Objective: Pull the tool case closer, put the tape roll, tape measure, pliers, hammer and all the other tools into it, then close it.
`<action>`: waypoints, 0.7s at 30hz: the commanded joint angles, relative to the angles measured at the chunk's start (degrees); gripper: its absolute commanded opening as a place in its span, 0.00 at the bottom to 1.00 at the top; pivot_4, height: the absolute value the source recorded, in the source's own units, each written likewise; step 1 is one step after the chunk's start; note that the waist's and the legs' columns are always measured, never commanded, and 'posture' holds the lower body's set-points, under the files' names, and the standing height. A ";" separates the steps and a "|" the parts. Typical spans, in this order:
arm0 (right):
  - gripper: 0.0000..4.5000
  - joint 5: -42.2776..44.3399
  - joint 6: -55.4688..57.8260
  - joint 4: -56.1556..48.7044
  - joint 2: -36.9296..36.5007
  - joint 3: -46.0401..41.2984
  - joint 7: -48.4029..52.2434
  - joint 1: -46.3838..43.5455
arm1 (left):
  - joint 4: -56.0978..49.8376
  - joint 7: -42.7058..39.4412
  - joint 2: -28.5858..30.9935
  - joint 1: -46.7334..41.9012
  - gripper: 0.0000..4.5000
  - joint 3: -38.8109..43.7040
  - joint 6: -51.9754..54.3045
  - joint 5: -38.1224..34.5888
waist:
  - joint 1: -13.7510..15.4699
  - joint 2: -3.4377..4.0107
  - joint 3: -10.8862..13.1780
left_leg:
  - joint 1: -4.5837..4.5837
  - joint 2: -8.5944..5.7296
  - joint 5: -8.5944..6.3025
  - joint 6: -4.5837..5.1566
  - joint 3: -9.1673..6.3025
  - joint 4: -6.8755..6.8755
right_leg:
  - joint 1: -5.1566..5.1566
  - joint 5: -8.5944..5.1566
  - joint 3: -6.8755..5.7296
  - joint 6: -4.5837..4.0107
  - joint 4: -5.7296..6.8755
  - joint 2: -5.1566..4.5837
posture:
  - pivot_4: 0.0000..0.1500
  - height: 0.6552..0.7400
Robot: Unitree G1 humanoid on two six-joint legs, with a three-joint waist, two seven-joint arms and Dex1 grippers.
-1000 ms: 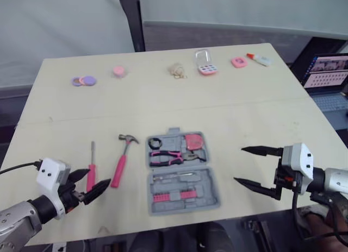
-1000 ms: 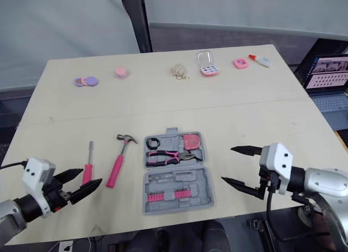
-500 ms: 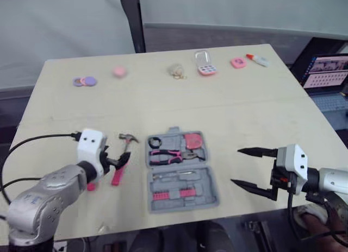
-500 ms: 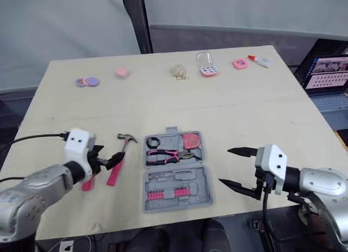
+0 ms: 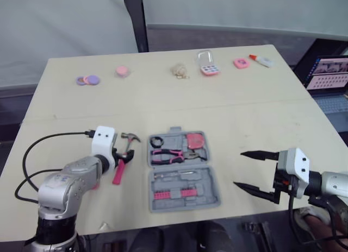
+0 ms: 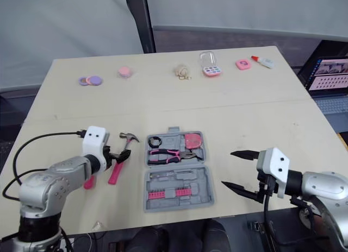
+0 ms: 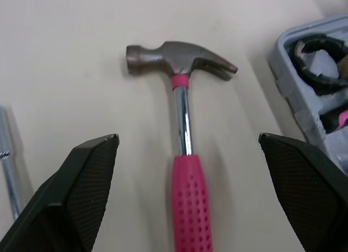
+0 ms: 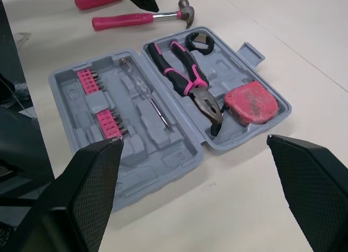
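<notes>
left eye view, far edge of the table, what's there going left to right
purple and pink discs → pink round lid → beige clump → clear-lidded pink box → pink pad → glue bottle

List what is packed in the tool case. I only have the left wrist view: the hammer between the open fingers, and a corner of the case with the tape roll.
Observer: The pliers and the tape measure lie in the far half of the tool case.
Operator: Give me the lid state.
Observer: Open flat on the table; the near half holds pink bits.
Operator: Report the right gripper.
Observer: The right gripper is open, off the case's right side, touching nothing.
</notes>
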 commanded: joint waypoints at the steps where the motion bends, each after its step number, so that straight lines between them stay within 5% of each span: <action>1: 1.00 0.42 -0.22 -2.97 -0.43 -3.02 -0.66 1.05 | 0.16 -0.60 -0.23 -0.77 0.99 -0.98 -1.30 2.19 | 0.00 0.00 0.00 | -0.01 0.00 0.00 0.00 0.00 0.00 | 0.00 0.00 -0.01 0.00 -0.01 0.00 | 1.00 1.00; 21: 1.00 0.67 0.08 -4.92 0.18 -5.15 -2.62 4.24 | 13.32 -2.27 -4.16 -6.06 0.99 -5.98 -8.86 11.54 | 0.11 -0.04 0.02 | -0.01 -0.02 0.08 -0.02 0.00 0.01 | -0.01 0.01 -0.01 0.02 0.05 -0.01 | 1.00 1.00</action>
